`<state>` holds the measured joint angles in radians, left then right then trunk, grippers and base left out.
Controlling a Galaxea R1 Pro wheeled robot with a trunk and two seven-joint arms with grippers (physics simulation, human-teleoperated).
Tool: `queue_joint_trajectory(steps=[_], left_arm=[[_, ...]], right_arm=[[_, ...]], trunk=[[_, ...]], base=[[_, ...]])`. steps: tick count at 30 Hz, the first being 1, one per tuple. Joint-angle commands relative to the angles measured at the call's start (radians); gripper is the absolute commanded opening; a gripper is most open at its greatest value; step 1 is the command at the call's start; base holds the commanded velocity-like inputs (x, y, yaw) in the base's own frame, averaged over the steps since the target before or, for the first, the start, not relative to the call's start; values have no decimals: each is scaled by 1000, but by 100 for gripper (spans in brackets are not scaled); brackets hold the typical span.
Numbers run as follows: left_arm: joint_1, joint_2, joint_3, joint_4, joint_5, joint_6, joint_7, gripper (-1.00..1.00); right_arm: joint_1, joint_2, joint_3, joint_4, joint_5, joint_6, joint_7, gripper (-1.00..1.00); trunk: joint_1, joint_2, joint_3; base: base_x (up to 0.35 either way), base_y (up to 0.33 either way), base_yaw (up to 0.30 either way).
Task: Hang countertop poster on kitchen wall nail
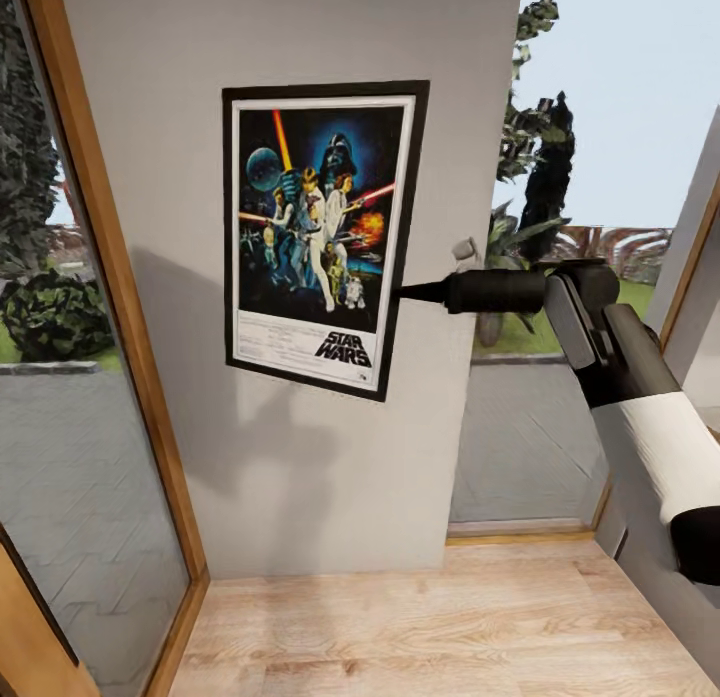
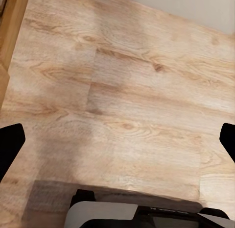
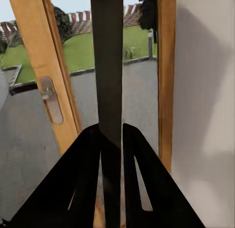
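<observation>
Head view puts the grey wall (image 1: 300, 457) ahead of you, the Star Wars poster (image 1: 318, 235) held clear of it — slightly tilted, probably because you're seeking a nail hidden behind it. Your right arm (image 1: 640, 397) reaches in from 4 o'clock, and the right gripper (image 1: 408, 293) is clamped on the frame's 3 o'clock edge. The left gripper (image 2: 117, 139) hangs spread over the wood floor (image 2: 122, 90) — idle.

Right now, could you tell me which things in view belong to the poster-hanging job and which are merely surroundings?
Job:
- poster, tilted, held clear of the wall
- right gripper, shut on the poster's edge

Surroundings:
- grey wall
- wooden floor
- glass door with handle
- garden plants
</observation>
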<state>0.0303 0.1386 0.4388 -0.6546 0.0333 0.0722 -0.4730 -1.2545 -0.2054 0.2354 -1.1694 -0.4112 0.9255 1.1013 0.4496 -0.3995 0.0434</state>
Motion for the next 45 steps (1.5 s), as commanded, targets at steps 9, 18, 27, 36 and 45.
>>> queue_joint_trajectory(steps=[9,18,27,36,45], left_arm=[[0,0,3,-5,4,8,-7,100],[0,1,3,-6,4,8,-7,100],[0,1,3,-8,4,8,-7,100],[0,1,3,-8,4,8,-9,100],[0,1,3,-9,4,8,-9,100]], right_arm=[[-20,0,-10,10,-37,6,5,-100],[-24,-1,-8,7,-36,6,6,-100],[-25,-2,-7,-4,-34,4,8,-100],[-43,-3,1,-22,-31,3,29,-100],[-56,-5,45,-44,-28,1,59,-100]], trunk=[[0,-1,0],[0,-1,0],[0,-1,0],[0,-1,0],[0,-1,0]], base=[[0,0,0],[0,0,0],[0,0,0],[0,0,0],[0,0,0]])
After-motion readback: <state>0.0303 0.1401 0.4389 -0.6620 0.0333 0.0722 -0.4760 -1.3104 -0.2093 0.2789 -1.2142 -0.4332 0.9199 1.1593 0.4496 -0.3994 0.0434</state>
